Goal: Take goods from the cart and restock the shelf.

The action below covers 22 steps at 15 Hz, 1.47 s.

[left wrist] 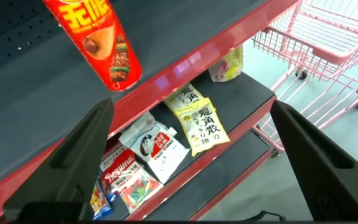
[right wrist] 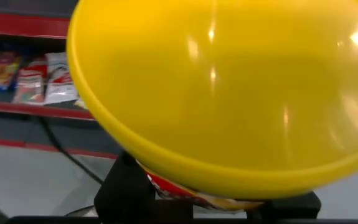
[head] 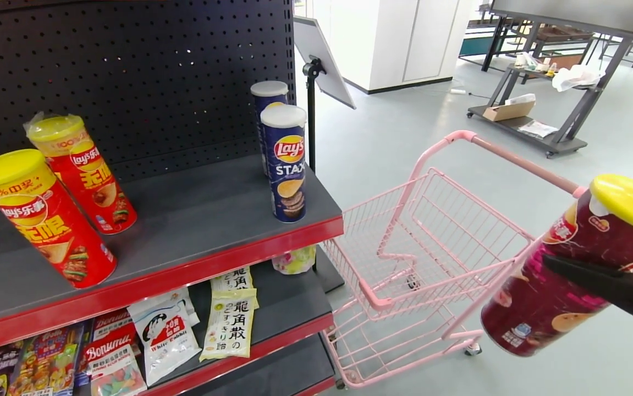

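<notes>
Being pinched in the right jaws beside the pink cart (head: 506, 156), the red chip can (head: 547, 300) likely needs to be carried over and stood on the top shelf (head: 201, 214); the left jaws are spread.

Left gripper (left wrist: 191, 106) hanging with fingers spread wide before the red shelf edge (left wrist: 185, 60). Above that edge, a red chip can (left wrist: 101, 46) standing on the dark board (left wrist: 35, 106). Below it, a yellow packet (left wrist: 205, 127) and white packet (left wrist: 158, 147) leaning back. Beyond its end, the pink cart (left wrist: 319, 51).
</notes>
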Tool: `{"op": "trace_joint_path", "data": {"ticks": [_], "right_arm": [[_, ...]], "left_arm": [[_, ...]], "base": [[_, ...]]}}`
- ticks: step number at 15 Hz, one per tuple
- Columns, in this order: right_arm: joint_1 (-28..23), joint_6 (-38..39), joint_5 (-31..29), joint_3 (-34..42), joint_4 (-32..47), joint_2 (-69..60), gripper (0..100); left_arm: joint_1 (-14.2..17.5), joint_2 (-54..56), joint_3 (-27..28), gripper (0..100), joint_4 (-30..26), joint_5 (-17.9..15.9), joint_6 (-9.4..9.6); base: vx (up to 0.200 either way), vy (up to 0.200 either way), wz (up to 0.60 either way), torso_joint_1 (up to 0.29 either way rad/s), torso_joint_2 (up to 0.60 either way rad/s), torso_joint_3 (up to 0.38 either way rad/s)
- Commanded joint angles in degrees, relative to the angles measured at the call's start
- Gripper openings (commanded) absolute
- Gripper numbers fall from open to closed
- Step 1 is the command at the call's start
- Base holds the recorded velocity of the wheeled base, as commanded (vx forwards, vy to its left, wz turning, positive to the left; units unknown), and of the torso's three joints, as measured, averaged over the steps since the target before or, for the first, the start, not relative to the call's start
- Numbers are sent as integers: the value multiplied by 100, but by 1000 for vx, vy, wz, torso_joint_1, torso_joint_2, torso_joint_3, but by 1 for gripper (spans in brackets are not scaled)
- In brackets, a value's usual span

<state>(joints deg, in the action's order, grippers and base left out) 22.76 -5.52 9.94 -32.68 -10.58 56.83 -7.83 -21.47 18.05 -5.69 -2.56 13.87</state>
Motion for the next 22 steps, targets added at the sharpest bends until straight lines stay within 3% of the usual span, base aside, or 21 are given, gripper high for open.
{"op": "trace_joint_path", "data": {"ticks": [1,9,19,22], "right_arm": [[27,-1,422,16,3,82,0],[71,-415,545,-98,-14,399,0],[-8,-485,492,-72,-5,372,0],[-140,-669,44,166,-49,285,0]], "left_arm": [[0,11,-12,100,-2,1,1],[0,-15,5,100,-2,1,10],[0,-68,67,100,-2,1,1],[0,-42,75,100,-2,1,1]], "base": [[0,0,0,163,-378,-222],[0,0,0,63,-156,-88],[0,0,600,5,2,1],[0,0,0,0,0,0]]}}
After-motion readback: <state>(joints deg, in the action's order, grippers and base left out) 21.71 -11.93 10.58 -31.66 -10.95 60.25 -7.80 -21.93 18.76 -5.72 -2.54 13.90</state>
